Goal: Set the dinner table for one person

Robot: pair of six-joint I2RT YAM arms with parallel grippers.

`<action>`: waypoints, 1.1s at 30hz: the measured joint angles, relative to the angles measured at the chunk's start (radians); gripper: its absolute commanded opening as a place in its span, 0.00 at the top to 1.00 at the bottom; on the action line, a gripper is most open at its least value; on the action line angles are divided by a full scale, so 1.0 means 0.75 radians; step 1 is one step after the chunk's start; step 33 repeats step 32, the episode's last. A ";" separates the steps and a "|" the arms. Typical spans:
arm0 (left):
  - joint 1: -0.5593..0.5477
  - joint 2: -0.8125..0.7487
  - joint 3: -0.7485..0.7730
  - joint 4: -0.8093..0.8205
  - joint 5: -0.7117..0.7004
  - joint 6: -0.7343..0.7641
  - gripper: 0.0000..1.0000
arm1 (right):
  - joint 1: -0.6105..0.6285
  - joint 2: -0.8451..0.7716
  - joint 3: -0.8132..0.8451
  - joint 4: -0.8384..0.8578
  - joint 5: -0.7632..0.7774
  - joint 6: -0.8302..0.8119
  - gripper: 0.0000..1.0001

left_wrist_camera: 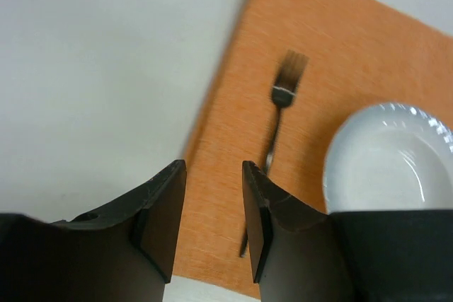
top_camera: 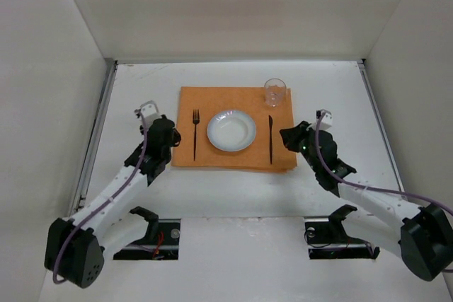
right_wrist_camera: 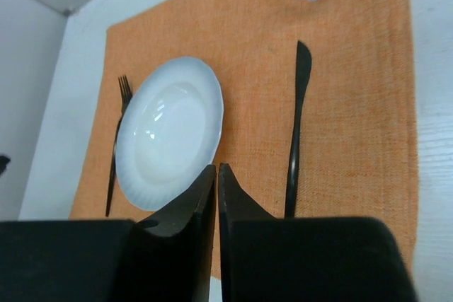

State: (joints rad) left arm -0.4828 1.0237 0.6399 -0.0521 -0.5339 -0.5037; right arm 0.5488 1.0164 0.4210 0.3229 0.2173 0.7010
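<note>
On the white dinner table (top_camera: pixel 233 189) lies an orange cloth mat (top_camera: pixel 212 100). On the mat sit a white plate (top_camera: pixel 231 130) in the middle, a black fork (top_camera: pixel 195 132) to its left, a black knife (top_camera: pixel 270 138) to its right, and a clear glass (top_camera: pixel 274 92) at the far right corner. My left gripper (top_camera: pixel 172 134) is open and empty, over the mat's left edge beside the fork (left_wrist_camera: pixel 277 125). My right gripper (top_camera: pixel 287 137) is shut and empty, over the mat's right edge, near the knife (right_wrist_camera: pixel 297 125) and plate (right_wrist_camera: pixel 170 132).
Metal rails (top_camera: pixel 95 132) run along the table's left and right sides, with white walls around. Two black mounts (top_camera: pixel 148 235) sit at the near edge by the arm bases.
</note>
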 measured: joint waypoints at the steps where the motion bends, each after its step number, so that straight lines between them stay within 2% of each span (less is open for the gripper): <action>1: 0.048 -0.060 -0.038 -0.023 -0.002 -0.047 0.66 | -0.012 -0.028 -0.012 0.001 0.013 0.006 0.80; 4: 0.175 -0.221 -0.156 -0.092 -0.004 -0.178 0.63 | -0.056 -0.084 -0.041 0.005 0.046 0.031 0.63; 6: 0.236 -0.358 -0.250 -0.146 -0.004 -0.255 0.62 | -0.083 -0.104 -0.063 0.013 0.063 0.046 0.56; 9: 0.326 -0.463 -0.315 -0.218 0.002 -0.323 0.62 | -0.124 -0.122 -0.102 0.030 0.084 0.072 0.52; 13: 0.424 -0.443 -0.340 -0.235 0.040 -0.365 0.61 | -0.198 -0.158 -0.149 0.037 0.103 0.128 0.45; 18: 0.473 -0.366 -0.350 -0.239 0.099 -0.384 0.57 | -0.269 -0.196 -0.188 0.039 0.110 0.190 0.43; 29: 0.479 -0.271 -0.350 -0.215 0.150 -0.409 0.60 | -0.270 -0.159 -0.188 0.051 0.098 0.223 0.42; 33: 0.467 -0.243 -0.349 -0.201 0.150 -0.407 0.57 | -0.270 -0.159 -0.188 0.054 0.087 0.224 0.41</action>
